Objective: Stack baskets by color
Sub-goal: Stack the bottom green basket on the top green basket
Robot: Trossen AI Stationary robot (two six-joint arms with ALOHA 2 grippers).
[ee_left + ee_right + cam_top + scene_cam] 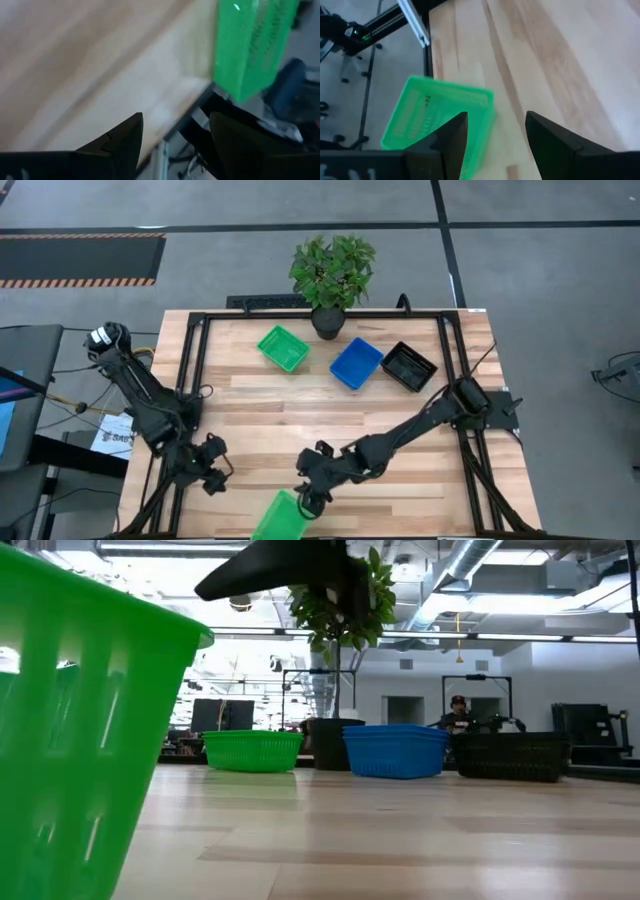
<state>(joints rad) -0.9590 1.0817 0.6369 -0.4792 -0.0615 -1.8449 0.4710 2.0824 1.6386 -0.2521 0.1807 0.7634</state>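
Three baskets stand in a row at the table's far side: green (283, 348), blue (357, 363) and black (409, 367). They also show in the low view: green (252, 750), blue (396, 750), black (513, 755). A second green basket (280, 518) sits at the table's near edge, partly past it, and looks tilted in the low view (80, 720). My right gripper (496, 116) is open just above that basket's far right corner (482, 97), with the basket's wall between its fingers. My left gripper (176, 120) is open over the near left corner, to the left of this basket (250, 45).
A potted leafy plant (332, 275) stands at the far edge behind the baskets. Black frame rails (195, 370) run along the table's left and right sides. Bare wood (300, 420) lies across the middle of the table. A person (458, 712) sits in the room beyond the table.
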